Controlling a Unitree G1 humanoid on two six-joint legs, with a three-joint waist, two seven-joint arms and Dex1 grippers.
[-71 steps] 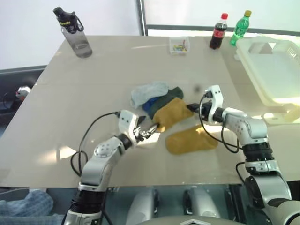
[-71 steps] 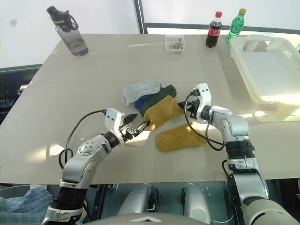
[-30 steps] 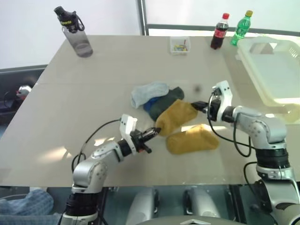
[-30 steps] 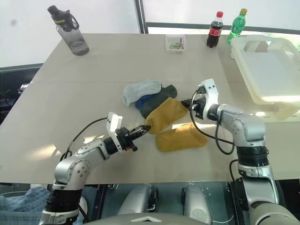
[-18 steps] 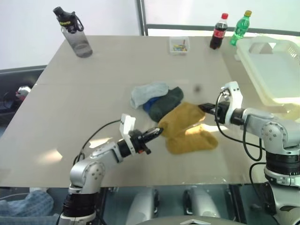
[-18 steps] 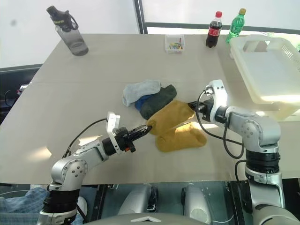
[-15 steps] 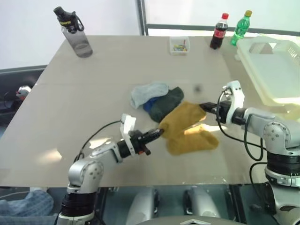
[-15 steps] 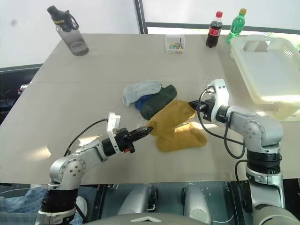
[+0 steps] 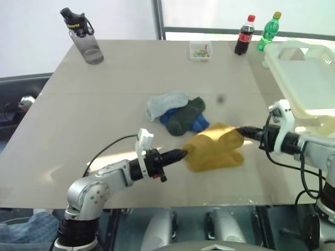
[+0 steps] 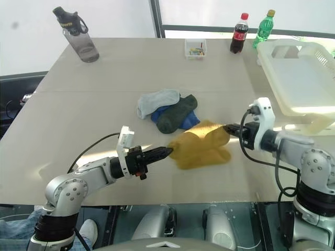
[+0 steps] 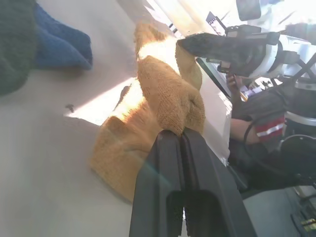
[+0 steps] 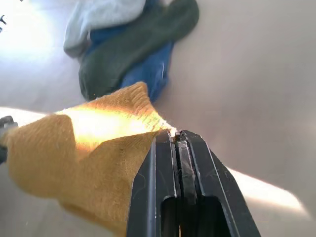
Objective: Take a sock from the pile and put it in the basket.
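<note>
We are holding a mustard-yellow sock [image 10: 201, 148] between both arms, so the pick-up is under way but the delivery is not yet done. At the left, our left pincer [image 10: 166, 152] is pressing its two black fingers together on the sock's near-left end; the left wrist view shows the knit bunching just beyond the closed tips. In the middle, the sock is hanging as a thick, ribbed, folded band, partly raised at both pinched ends, while its lower fold is appearing to rest on the surface [image 10: 104, 104] or on a second yellow sock; we cannot tell whether one sock or two are in this yellow mass. Just behind it, what is left of the pile [image 10: 167, 111] is lying loose: a light blue sock, a dark green one and a bright blue one overlapping. At the right, our right pincer [image 10: 229, 128] is likewise pinching the sock's far-right corner with its fingers shut on the cloth. Farther right and well apart, the basket [image 10: 314, 117] is waiting, cream-white and slotted, with nothing visible inside; carrying the sock over its rim and releasing it must, in our judgement, wait until we have laid it flat on the table.
</note>
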